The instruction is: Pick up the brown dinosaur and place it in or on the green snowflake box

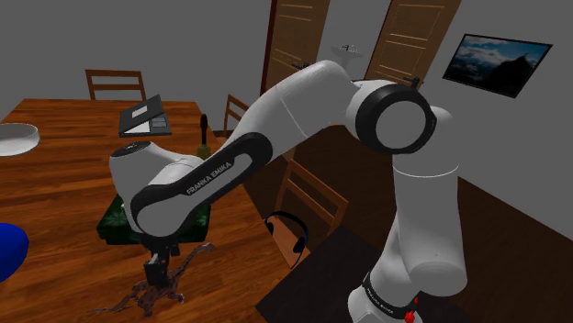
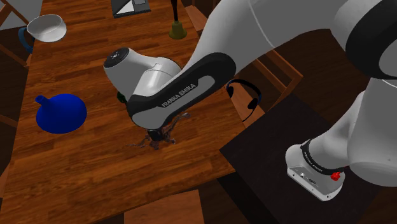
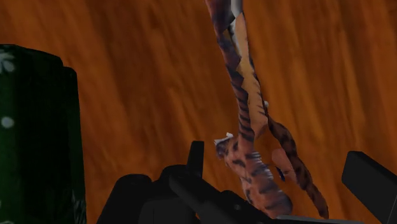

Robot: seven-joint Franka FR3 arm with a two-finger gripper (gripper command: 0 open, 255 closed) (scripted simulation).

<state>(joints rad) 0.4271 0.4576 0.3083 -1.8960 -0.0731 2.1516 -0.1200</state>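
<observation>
The brown striped dinosaur lies on the wooden table near its front edge, tail stretched away from the hand. My gripper hangs straight down over it. In the wrist view the fingers stand apart, open, and the dinosaur's body lies between them; neither finger plainly presses on it. The dark green snowflake box stands close beside the gripper; in the shoulder view the box sits just behind the forearm, partly hidden. From the second exterior view the gripper is low over the dinosaur.
A blue jug and a white bowl sit on the table, farther off. A laptop and a hand bell stand at the far side. Black headphones rest on a chair seat beside the table.
</observation>
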